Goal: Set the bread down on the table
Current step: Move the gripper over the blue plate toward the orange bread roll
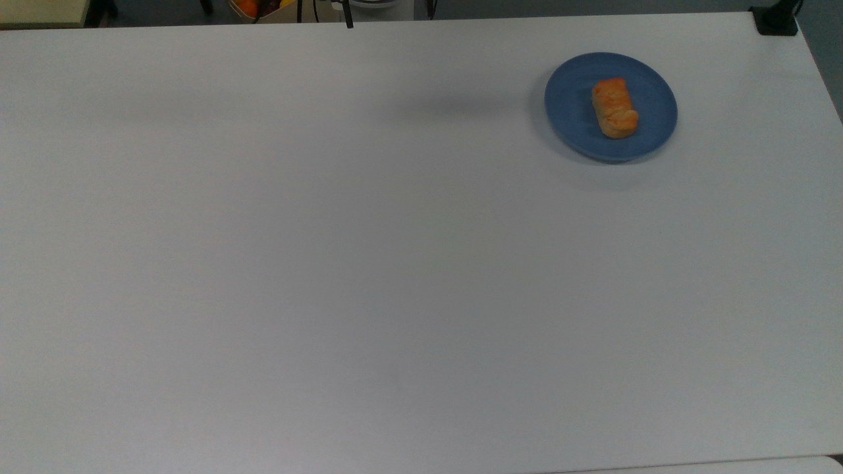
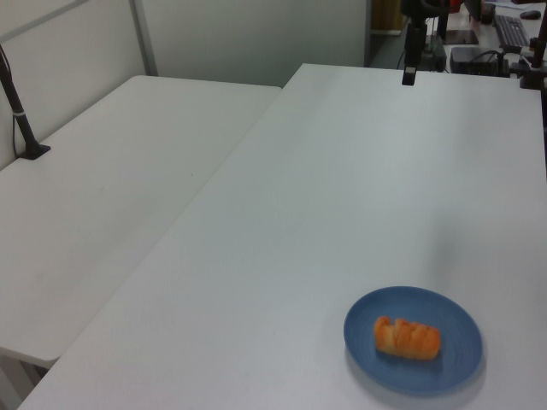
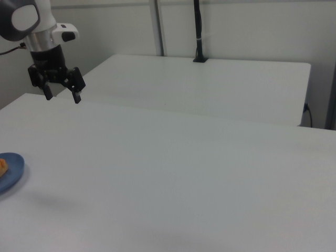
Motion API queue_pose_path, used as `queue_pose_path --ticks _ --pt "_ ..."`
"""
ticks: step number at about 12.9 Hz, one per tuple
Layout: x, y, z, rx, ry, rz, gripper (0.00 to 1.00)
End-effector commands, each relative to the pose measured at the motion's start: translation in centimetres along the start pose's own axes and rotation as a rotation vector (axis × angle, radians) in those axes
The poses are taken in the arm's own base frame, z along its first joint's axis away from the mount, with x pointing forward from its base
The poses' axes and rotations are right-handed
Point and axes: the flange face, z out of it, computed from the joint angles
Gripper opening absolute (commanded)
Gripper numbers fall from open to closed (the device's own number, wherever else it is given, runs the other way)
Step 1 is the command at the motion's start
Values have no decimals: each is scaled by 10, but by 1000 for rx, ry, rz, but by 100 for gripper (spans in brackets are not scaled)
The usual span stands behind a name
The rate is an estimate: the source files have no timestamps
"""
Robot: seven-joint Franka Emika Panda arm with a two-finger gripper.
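The bread [image 1: 614, 107] is a small golden-orange roll lying on a round blue plate [image 1: 566, 99] at the top view's upper right. In the left view the bread [image 2: 408, 337] and plate [image 2: 367, 316] sit at the near right of the white table [image 2: 342, 188]. In the right view the plate [image 3: 13, 170] is cut off by the left edge, with a sliver of bread [image 3: 2, 167] showing. My gripper [image 3: 63, 95] hangs open and empty in the air above the table [image 3: 184, 173], well beyond and above the plate.
A second white table [image 2: 102, 196] adjoins this one, with a black pole [image 3: 198, 31] clamped at its far edge. A black clamp [image 1: 777, 20] sits on the top view's upper right corner. Broad bare tabletop [image 1: 329, 263] spreads away from the plate.
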Motion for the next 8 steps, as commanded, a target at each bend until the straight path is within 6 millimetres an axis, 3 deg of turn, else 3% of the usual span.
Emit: queue_pose_path --ticks 1,8 --pt "-12 1 3 13 -57 -14 100" --pt "-11 -3 5 31 -58 -16 100"
